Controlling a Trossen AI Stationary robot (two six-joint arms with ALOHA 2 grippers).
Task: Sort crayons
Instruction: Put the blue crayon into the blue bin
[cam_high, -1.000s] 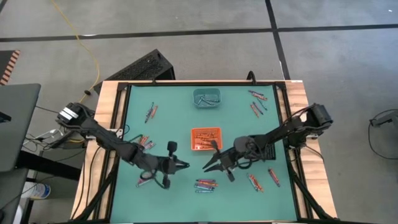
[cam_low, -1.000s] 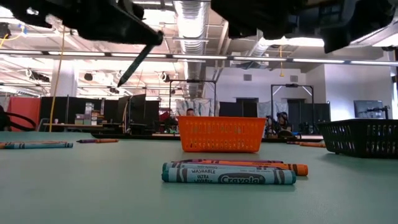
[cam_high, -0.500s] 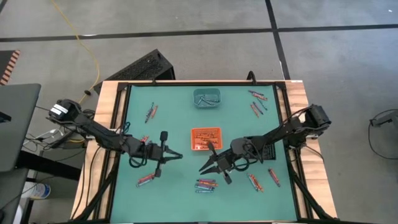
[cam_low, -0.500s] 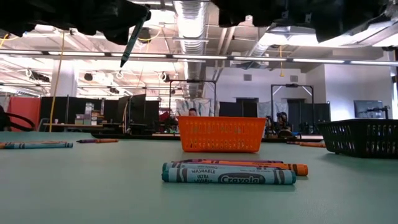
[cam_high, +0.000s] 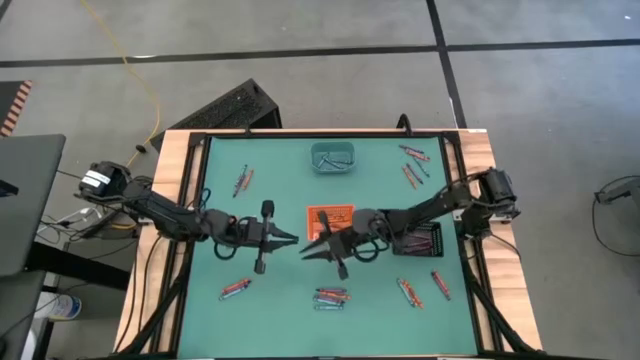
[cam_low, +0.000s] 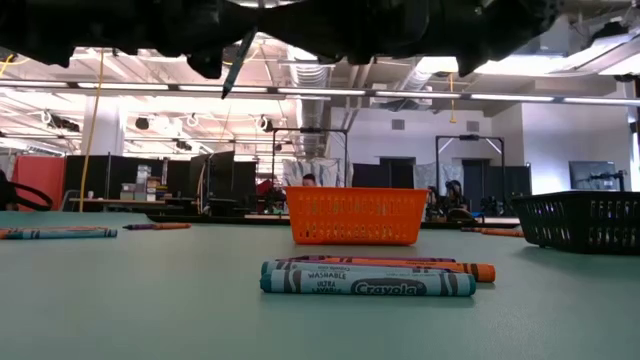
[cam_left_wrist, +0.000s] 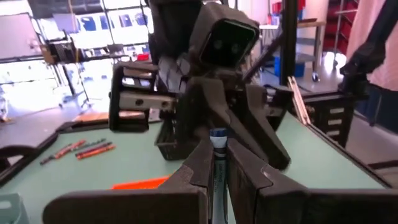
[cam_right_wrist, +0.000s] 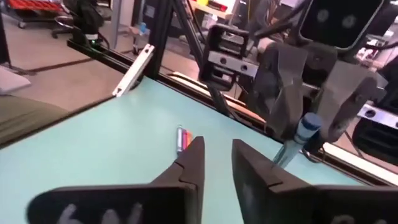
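A green table (cam_high: 290, 180) fills the middle of the overhead view, framed in pale wood, with two dark robot arms reaching in from either side and meeting near its centre.

The left gripper (cam_high: 288, 240) hovers above the table, just left of a small orange tray (cam_high: 330, 212). Its fingers (cam_left_wrist: 202, 163) are closed almost fully on a blue-grey crayon (cam_left_wrist: 217, 149), which stands upright between them — the tip shows above the fingers in the wrist view. From table height the same crayon (cam_low: 236, 64) hangs tilted high above the surface.

The right gripper (cam_high: 312, 250) faces the left one, tip to tip, close but apart. Its fingers (cam_right_wrist: 194, 163) are parted by a narrow gap and hold nothing.

Three trays sit on the table: the orange tray at centre with red-orange crayons inside, a teal tray (cam_high: 333, 157) at the far edge, and a black tray (cam_high: 420, 240) to the right, partly under the right arm.

Loose crayons lie in small groups — one cluster (cam_high: 331, 297) near the front edge, a pair (cam_high: 242, 181) at far left, a few (cam_high: 413, 164) at far right, and others (cam_high: 420, 289) at front right.

The crayons look light, stiff and waxy, likely smooth in their paper wraps and easy to snap if squeezed hard or bent. A gentle pinch across the middle of the wrapped barrel seems the safest hold.
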